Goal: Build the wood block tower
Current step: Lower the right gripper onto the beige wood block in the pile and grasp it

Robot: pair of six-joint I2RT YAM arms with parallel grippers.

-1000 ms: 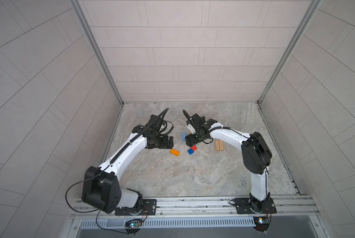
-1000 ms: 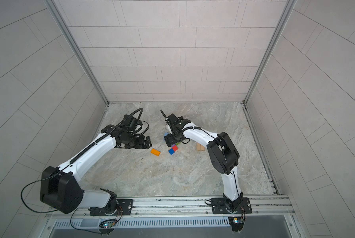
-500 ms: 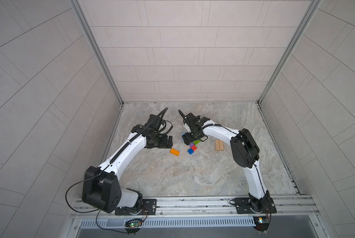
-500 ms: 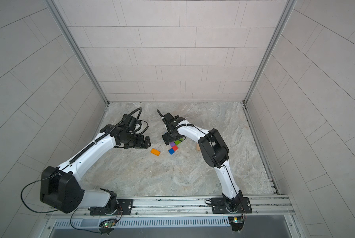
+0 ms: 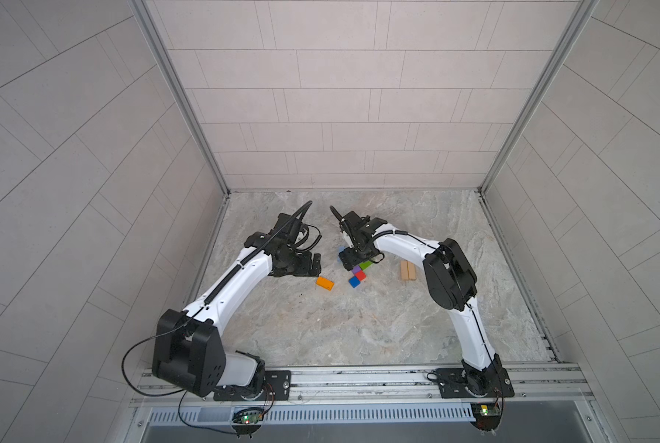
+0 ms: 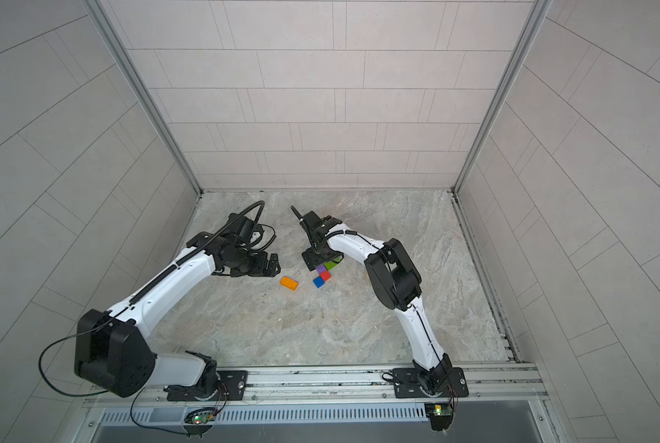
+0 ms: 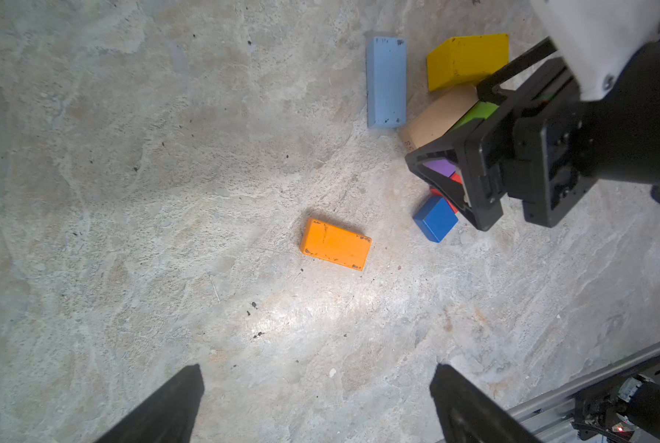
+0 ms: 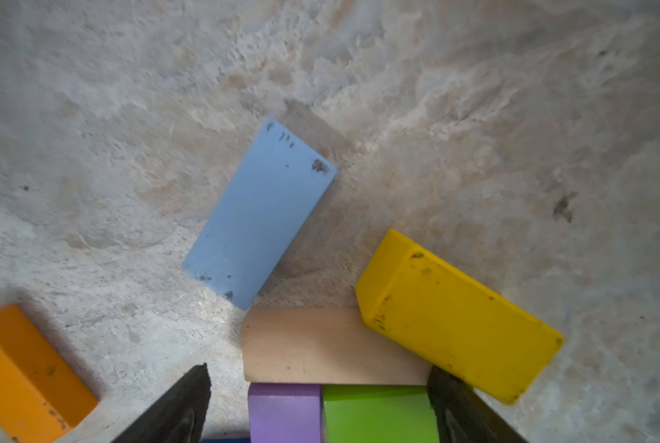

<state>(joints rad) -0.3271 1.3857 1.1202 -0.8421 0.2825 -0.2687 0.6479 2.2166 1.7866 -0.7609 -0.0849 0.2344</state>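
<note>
Wood blocks (image 5: 360, 275) lie scattered; right gripper (image 8: 317, 369) straddles purple cube (image 8: 284, 412) and green block (image 8: 378, 414), jaws apart, probably to grasp; left gripper (image 7: 317, 368) hovers spread near orange block (image 7: 335, 244)

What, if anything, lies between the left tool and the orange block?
Nothing visible. In the left wrist view, only floor separates the open left tool from the orange block. The blue cube sits off to one side, clear of that path.
</note>
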